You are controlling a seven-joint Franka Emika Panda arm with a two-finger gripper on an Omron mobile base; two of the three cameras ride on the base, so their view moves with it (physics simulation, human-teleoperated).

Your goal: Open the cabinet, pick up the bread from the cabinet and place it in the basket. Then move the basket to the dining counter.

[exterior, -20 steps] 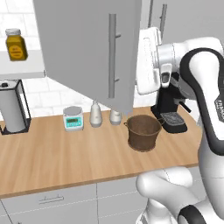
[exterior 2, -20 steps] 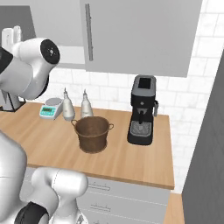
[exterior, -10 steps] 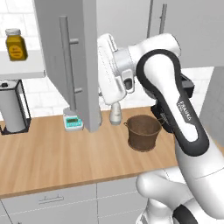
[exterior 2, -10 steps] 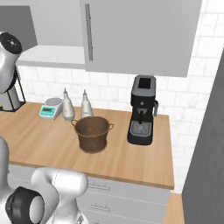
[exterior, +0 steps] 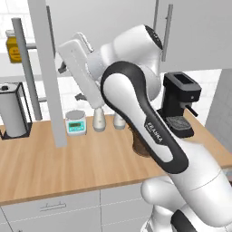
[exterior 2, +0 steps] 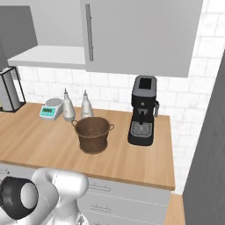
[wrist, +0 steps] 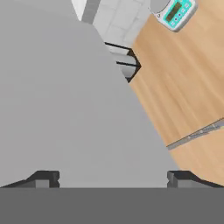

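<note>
The cabinet (exterior: 104, 27) has its left door (exterior: 47, 72) swung out wide over the tabletop (exterior: 68, 163). The bread is not visible to me. The fingers (wrist: 43, 178) stand wide apart, holding nothing, close against the door. I would reach around its edge slowly; the basket (exterior 2: 93, 134) waits below.

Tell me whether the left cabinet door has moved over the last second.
Yes. In the left base view the left cabinet door has swung further open, leftward: its lower edge was above the shakers, now left of the kitchen scale.
</note>
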